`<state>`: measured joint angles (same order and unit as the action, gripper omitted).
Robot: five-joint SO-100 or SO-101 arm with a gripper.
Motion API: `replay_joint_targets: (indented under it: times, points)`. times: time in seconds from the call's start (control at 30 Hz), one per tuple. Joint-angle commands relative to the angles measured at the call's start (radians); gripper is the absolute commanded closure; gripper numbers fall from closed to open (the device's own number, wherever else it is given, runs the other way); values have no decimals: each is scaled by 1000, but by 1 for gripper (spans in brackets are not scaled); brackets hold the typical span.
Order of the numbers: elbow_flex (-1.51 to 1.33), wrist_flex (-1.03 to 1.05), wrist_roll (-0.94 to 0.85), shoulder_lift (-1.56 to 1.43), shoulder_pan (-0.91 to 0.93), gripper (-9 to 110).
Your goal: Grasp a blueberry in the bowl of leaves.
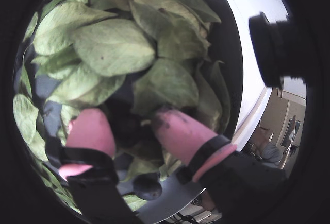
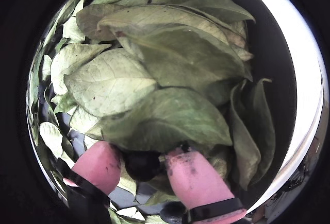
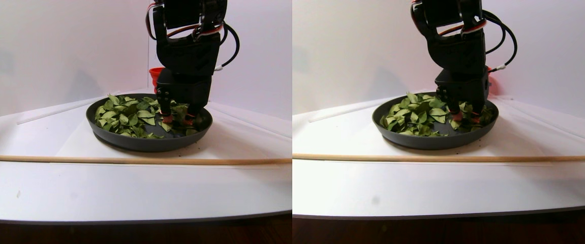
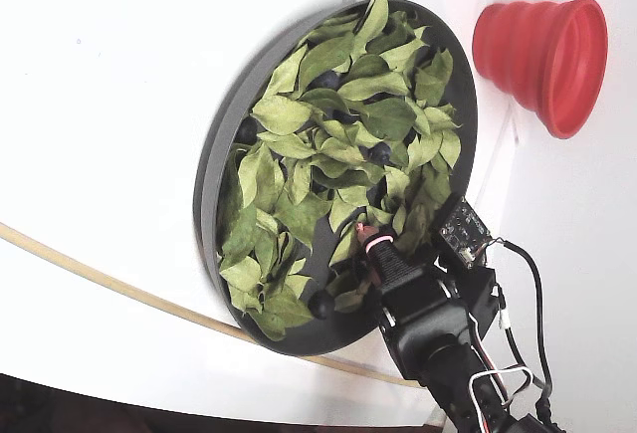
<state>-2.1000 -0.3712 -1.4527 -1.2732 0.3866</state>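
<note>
The dark grey bowl (image 4: 212, 189) holds many green leaves (image 4: 299, 154) with dark blueberries among them. My gripper (image 2: 143, 154) reaches down into the bowl's near-right part in the fixed view (image 4: 366, 234). Its pink fingertips (image 2: 100, 165) stand apart on either side of one blueberry (image 2: 143, 166) that lies half under a large leaf (image 2: 170, 121). Narrow gaps show beside the berry. In a wrist view the gripper (image 1: 128, 116) shows the same dark berry (image 1: 126, 126) between its fingers. A second blueberry (image 1: 148, 187) lies on bare bowl floor in front of the fingers.
A red ribbed cup (image 4: 542, 45) lies beyond the bowl. More blueberries (image 4: 378, 152) sit among the leaves, one near the rim (image 4: 320, 304). A thin wooden strip (image 3: 119, 160) runs across the white table in front of the bowl (image 3: 145, 145).
</note>
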Motion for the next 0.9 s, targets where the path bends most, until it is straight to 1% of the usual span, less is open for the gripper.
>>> replay_joint_targets:
  times: [0.0,0.4,0.87]
  points:
    - [-3,0,-8,8,8,86]
    - [-34,-15,3,28,-8,90]
    - [-67,-11,0,-8,-28,92]
